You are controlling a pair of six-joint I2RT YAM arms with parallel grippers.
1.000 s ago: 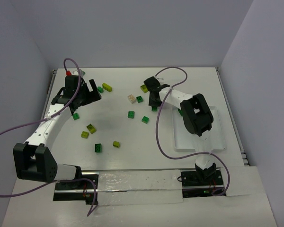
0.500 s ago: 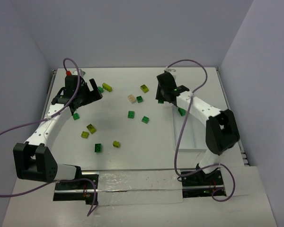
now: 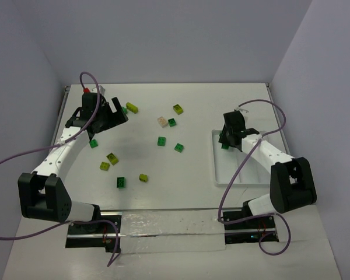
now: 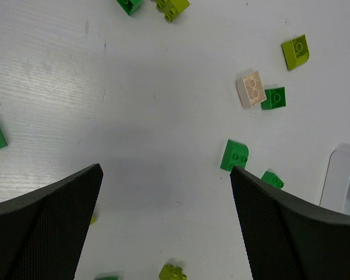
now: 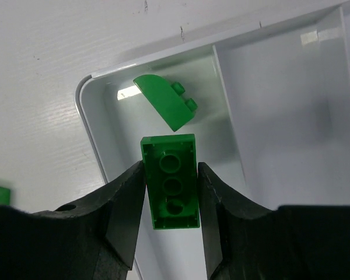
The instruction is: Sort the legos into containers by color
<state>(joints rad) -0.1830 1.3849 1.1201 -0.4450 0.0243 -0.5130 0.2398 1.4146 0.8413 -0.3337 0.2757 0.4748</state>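
R arm has swung off the open table (image 3: 181, 192) in the past sec. It now hangs over the white tray (image 3: 245, 175), with the R gripper (image 5: 170, 192) at the tray's far-left corner. Its jaws are closed to brick width on a held dark green lego (image 5: 169, 157), clamped by the long sides, hollow underside w/ three tubes facing the wrist cam. That lego sits over the tray's left compartment (image 5: 119, 125), btwn the outer wall and the first divider (image 5: 227, 111). Whether it touches the floor cannot be told.

Just beyond it, in the same compartment and tight in the corner, lies a green sloped lego (image 5: 163, 105), its studs pointing toward the divider.

L gripper (image 4: 164, 170) has not shifted. It hovers well to the tray's left, jaws spread wide, nothing btwn them.

Loose legos lie on the table left of the tray. A peach lego (image 3: 162, 121) sits just beside a small dark green lego (image 3: 172, 122). A yellow-green lego (image 3: 178, 109) lies a little farther back. A pair of dark green legos (image 3: 179, 147) lies nearest the tray's left wall. More yellow-green and dark green pieces are scattered farther left.
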